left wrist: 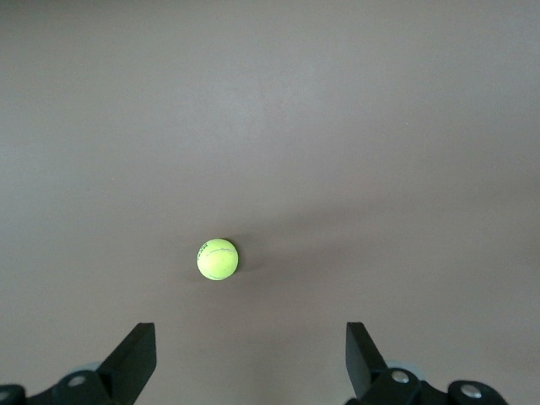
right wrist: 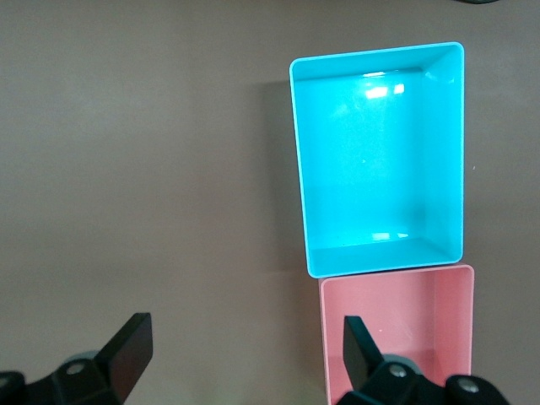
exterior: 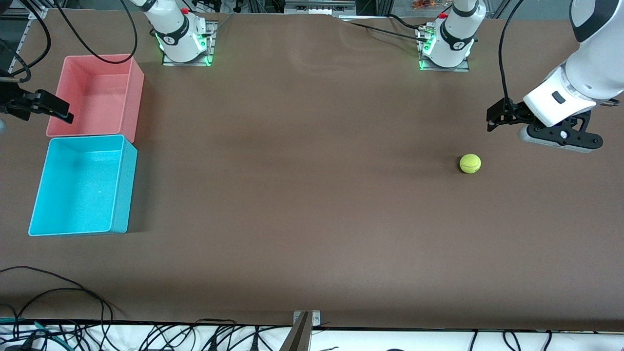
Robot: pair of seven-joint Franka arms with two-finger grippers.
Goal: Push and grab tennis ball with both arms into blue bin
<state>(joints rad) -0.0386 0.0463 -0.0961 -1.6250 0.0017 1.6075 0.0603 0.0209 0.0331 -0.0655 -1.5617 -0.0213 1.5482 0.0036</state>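
The tennis ball [exterior: 470,163] lies alone on the brown table toward the left arm's end. It also shows in the left wrist view [left wrist: 217,259], ahead of the fingers and apart from them. My left gripper [exterior: 490,121] [left wrist: 251,354] is open and empty, over the table beside the ball. The blue bin [exterior: 80,187] [right wrist: 380,152] stands empty at the right arm's end. My right gripper [exterior: 66,111] [right wrist: 247,350] is open and empty, over the pink bin's edge, with one fingertip [right wrist: 359,346] above the pink bin.
The pink bin [exterior: 97,95] [right wrist: 396,329] stands empty against the blue bin, farther from the front camera. The brown table [exterior: 302,195] spreads wide between the ball and the bins. Cables lie along the table's front edge [exterior: 58,302].
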